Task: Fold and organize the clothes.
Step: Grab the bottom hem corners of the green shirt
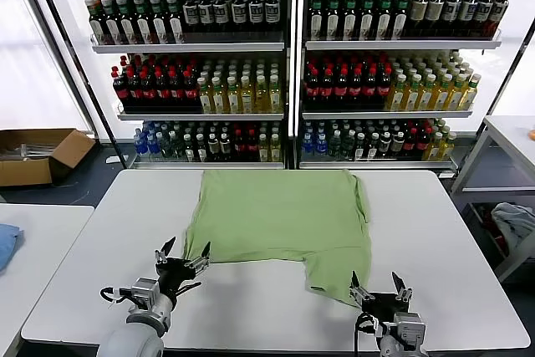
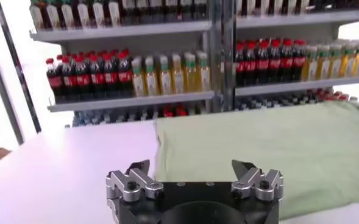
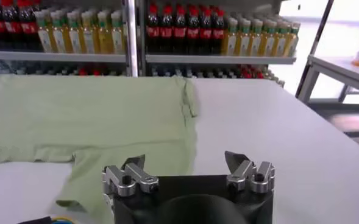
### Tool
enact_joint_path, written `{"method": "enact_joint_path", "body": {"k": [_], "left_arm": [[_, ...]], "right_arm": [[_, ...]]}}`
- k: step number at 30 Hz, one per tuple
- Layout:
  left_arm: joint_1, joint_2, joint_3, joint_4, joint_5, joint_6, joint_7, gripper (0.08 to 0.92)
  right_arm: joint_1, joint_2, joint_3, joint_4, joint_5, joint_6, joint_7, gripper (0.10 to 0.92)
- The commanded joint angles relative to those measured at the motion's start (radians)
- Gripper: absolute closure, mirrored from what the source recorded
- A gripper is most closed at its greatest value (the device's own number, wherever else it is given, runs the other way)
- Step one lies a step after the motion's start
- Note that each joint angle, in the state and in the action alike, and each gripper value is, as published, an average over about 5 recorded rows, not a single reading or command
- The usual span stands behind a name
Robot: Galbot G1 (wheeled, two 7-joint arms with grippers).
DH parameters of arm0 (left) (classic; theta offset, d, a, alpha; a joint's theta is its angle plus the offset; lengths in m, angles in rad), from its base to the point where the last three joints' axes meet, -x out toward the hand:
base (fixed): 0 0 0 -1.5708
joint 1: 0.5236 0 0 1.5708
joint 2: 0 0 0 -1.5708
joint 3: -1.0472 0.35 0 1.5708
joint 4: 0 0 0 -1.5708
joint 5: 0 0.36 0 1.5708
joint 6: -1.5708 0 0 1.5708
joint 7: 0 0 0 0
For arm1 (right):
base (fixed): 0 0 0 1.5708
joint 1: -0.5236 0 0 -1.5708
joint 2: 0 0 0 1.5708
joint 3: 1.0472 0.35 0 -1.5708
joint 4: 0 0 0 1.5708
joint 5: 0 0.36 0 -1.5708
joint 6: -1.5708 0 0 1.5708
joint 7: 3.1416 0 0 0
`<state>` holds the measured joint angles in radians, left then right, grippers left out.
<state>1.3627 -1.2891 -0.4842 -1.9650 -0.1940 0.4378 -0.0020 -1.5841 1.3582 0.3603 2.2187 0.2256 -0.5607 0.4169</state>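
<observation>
White table (image 1: 451, 232) bearing one light green shirt (image 1: 280, 219), spread flat, plain face up, one sleeve reaching toward the near edge.

Light: bright, comes from the big windows behind the shelves (image 1: 288, 64) | Glare: windows glow white, washed out at both sides | Tabletop (image 1: 92, 240): shiny pale, soft glow | Shadows: faint, small dark patch under the shirt (image 1: 280, 215) edge | Blur: bottles in both wrist views look soft | Edges: shelf poles lean outward
</observation>
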Motion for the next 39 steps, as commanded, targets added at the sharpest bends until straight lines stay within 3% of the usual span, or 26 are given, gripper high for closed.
{"method": "enact_joint_path", "body": {"k": [1, 22, 29, 39], "left_arm": [[-0.035, 0.039, -0.004, 0.085, -0.026, 0.044, 0.005, 0.177], [-0.051, 0.047, 0.014, 0.133, -0.063, 0.039, 0.007, 0.177], [-0.026, 0.043, 0.016, 0.124, -0.076, 0.042, 0.011, 0.219], [-0.011, 0.021, 0.030, 0.097, -0.089, 0.055, 0.006, 0.502]], "right_arm": [[0.012, 0.023, -0.035, -0.040, -0.012, -0.017, 0.024, 0.203], [0.010, 0.062, -0.044, -0.097, -0.039, -0.016, 0.039, 0.226], [-0.004, 0.063, -0.045, -0.094, -0.039, -0.015, 0.036, 0.402], [-0.023, 0.091, -0.026, -0.093, -0.023, -0.009, 0.027, 0.688]]}}
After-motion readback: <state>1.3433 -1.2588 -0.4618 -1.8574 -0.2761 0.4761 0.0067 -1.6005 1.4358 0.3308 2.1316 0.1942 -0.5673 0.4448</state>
